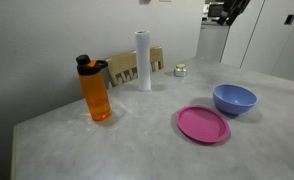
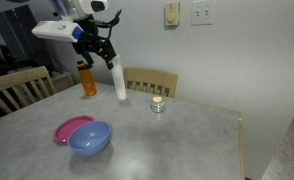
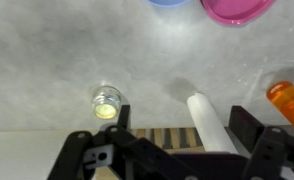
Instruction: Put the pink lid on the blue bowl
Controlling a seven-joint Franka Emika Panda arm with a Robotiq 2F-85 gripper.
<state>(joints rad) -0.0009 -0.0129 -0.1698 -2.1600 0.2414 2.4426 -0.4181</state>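
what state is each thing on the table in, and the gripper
bowl: upright, uncovered
lid: flat on the table beside the bowl, not on it
bottle: upright, cap on
white roll: standing on end
jar: upright, too small to tell more
gripper: open, empty, above the table

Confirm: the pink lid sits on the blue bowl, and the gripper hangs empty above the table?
No: in both exterior views the pink lid lies on the table beside the blue bowl, not on it. The gripper does hang empty above.
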